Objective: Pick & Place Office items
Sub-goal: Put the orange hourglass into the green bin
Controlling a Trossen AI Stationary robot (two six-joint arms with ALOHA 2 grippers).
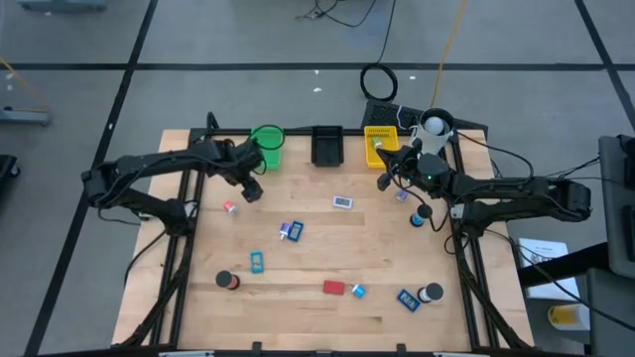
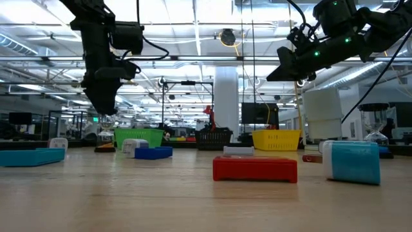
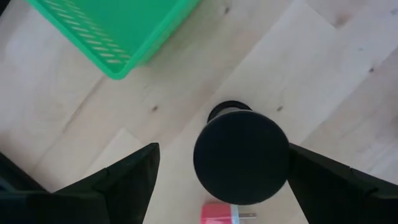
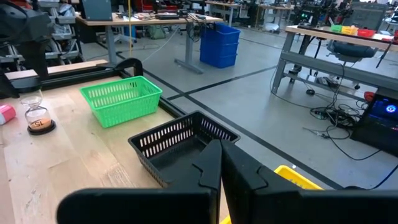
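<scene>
Near the back-left corner of the bench [image 1: 327,248], the left pincer [image 1: 250,188] hangs straight over a small sand timer [image 3: 241,155]. Its fingers [image 3: 124,180] are spread wide to either side of the timer's dark round cap, and a gap shows on only one side, so nothing is gripped yet. The timer stands upright on the wood, just in front of the green tray [image 3: 112,31], with a pink piece [image 3: 221,215] lying close beside it.

The step in hand looks like the pick. To do it well, the arm should come down vertically and get the cap centred between the fingers. It should close low enough to catch the cap's rim or the frame beneath, rather than skimming the top. A lopsided squeeze could tip the narrow timer or knock it into the pink piece. After a clean lift, only a short carry remains to whichever tray is meant for it.

The right pincer [image 1: 385,180] waits shut and empty above the back-right part of the bench, beside the yellow tray [image 1: 380,149], with the black tray [image 1: 326,147] at mid-back. Other items, including a blue block [image 1: 290,230] near the middle and a red block [image 1: 333,288] toward the front edge, still lie scattered, so the task appears far from done.
</scene>
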